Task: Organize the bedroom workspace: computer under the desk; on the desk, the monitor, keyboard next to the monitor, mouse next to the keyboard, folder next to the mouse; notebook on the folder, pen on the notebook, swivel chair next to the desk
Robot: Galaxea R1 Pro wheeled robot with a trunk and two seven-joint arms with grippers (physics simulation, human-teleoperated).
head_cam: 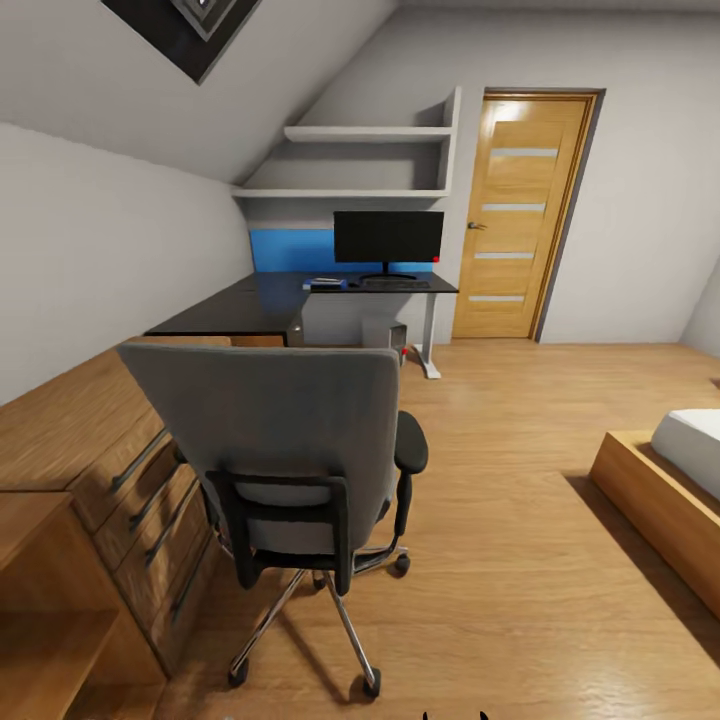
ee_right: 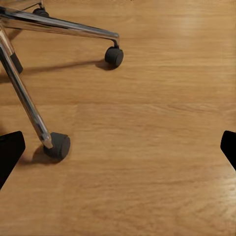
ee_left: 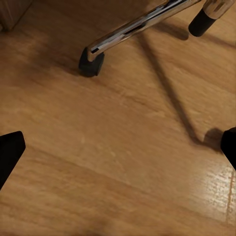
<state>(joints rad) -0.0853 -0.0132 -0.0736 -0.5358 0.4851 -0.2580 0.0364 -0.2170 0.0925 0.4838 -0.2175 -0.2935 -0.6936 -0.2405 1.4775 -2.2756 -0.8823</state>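
Left gripper (ee_left: 118,147) hung spread wide over bare wood floor (ee_left: 123,162), holding nothing; only its black fingertips (ee_left: 10,150) showed at the frame edges. Right gripper (ee_right: 118,147) was the same: fingers (ee_right: 10,152) splayed, empty, above the floor.

Chair (head_cam: 290,450) stood near, left of centre, its grey back toward the camera, just beside the oak drawers (head_cam: 140,500) on the left. Chrome base and castors (ee_right: 59,146) showed in both wrist views; one castor (ee_left: 91,64) lay ahead of the left gripper.

Desk (head_cam: 250,305) sat far, against the back wall under the white shelves (head_cam: 365,135). Monitor (head_cam: 388,238) stood upright on its far right end, keyboard (head_cam: 396,284) just in front of the monitor's foot. A small flat item lay left of the keyboard; too small to tell what it was. Computer (head_cam: 385,333) sat on the floor under the desk, beside the white leg (head_cam: 429,335).

Oak door (head_cam: 520,215) was shut, right of the desk. A bed corner (head_cam: 665,490) showed at near right.
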